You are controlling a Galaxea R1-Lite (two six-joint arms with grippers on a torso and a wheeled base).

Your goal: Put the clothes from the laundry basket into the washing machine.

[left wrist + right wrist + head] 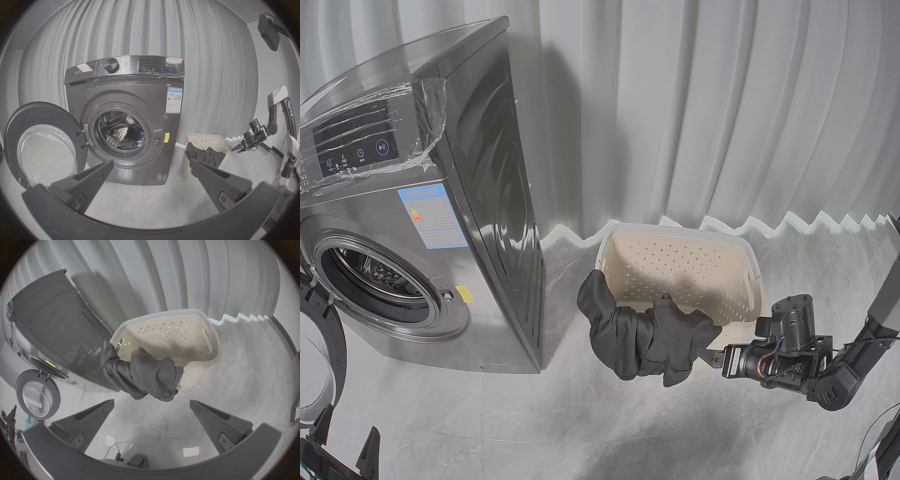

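Standing with its door [40, 112] swung open, grey washing machine [425, 206], cream laundry basket [745, 253] near it, dark garment [637, 337] lay draped over the basket's near rim, right gripper [151, 404] hung spread and empty near the garment, left gripper [151, 162] spread, facing the drum [122, 134].

I look onto a staged laundry corner: washing machine [425, 219] at left, laundry basket [675, 228] at centre, white curtains [706, 94] across the top, grey tiled floor [550, 425] below.

white pleated curtain [706, 94] at back; grey stone floor [550, 425]; black cable [118, 455] on floor.
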